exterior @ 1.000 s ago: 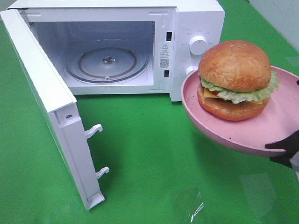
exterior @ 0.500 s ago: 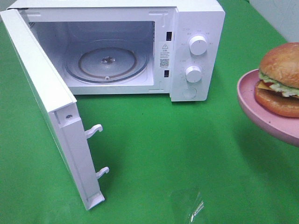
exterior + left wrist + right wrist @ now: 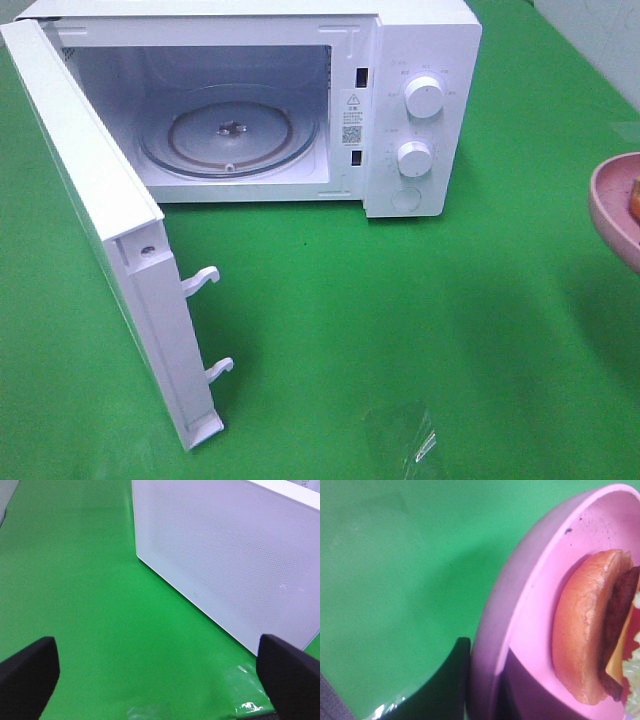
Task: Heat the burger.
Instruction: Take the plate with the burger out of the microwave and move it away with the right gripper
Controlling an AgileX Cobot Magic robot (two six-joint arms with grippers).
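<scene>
The microwave (image 3: 260, 100) stands at the far side of the table (image 3: 400, 330), its door (image 3: 110, 230) swung out toward the near left. A glass turntable (image 3: 230, 135) lies inside it. The plate (image 3: 612, 205) sits at the far right edge, carrying the burger (image 3: 590, 630).

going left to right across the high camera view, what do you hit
open door → glass turntable → two knobs → pink plate → burger, only a sliver at the edge
</scene>
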